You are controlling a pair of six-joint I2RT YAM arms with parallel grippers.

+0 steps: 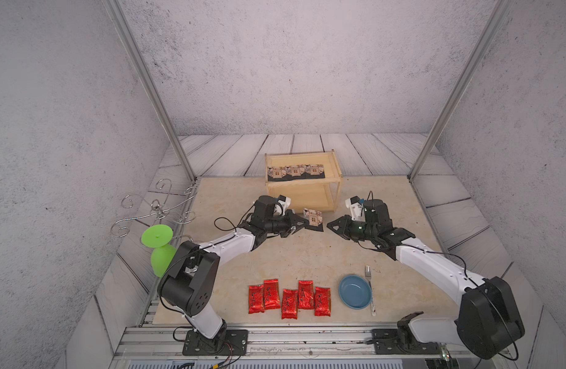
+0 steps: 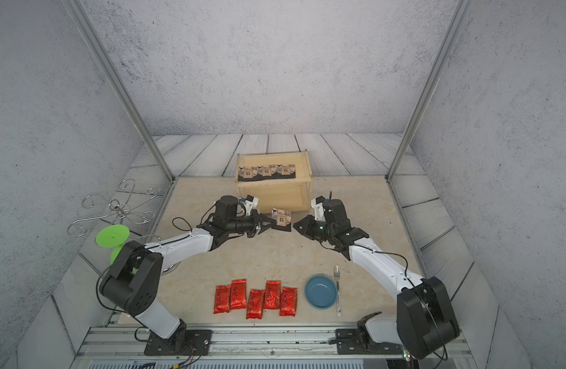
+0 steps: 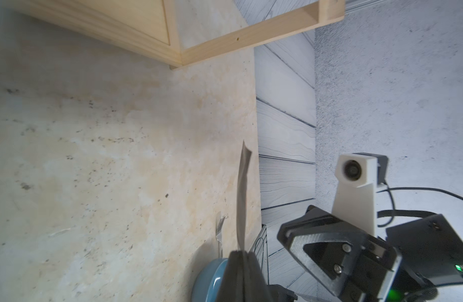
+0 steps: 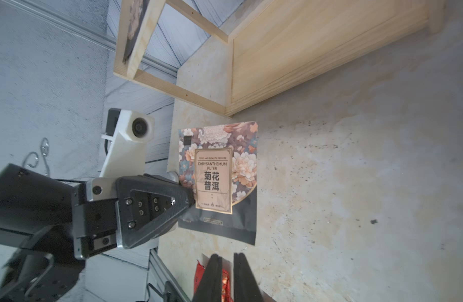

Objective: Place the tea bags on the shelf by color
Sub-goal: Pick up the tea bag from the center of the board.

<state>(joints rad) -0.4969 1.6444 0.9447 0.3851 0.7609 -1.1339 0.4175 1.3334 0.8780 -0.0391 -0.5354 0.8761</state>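
My left gripper [image 1: 303, 223] is shut on the edge of a black tea bag [image 1: 313, 219] with a beige label, holding it upright in the air in front of the shelf [image 1: 334, 183]. The right wrist view shows that tea bag's [image 4: 225, 177] printed face, with the left fingers [image 4: 157, 206] pinching its side. In the left wrist view it [image 3: 243, 193] is edge-on. My right gripper [image 1: 329, 224] stands just right of it, jaws slightly open and holding nothing [image 4: 227, 264]. Three black tea bags [image 1: 295, 171] lie in a row on the top tier. Several red tea bags [image 1: 289, 298] lie near the front edge.
A blue bowl [image 1: 355, 291] with a fork [image 1: 369, 287] beside it sits at the front right. A green goblet [image 1: 158, 252] hangs from a wire rack [image 1: 153, 211] at the left, close to the left arm's elbow. The shelf's lower tier [image 2: 275, 199] holds nothing.
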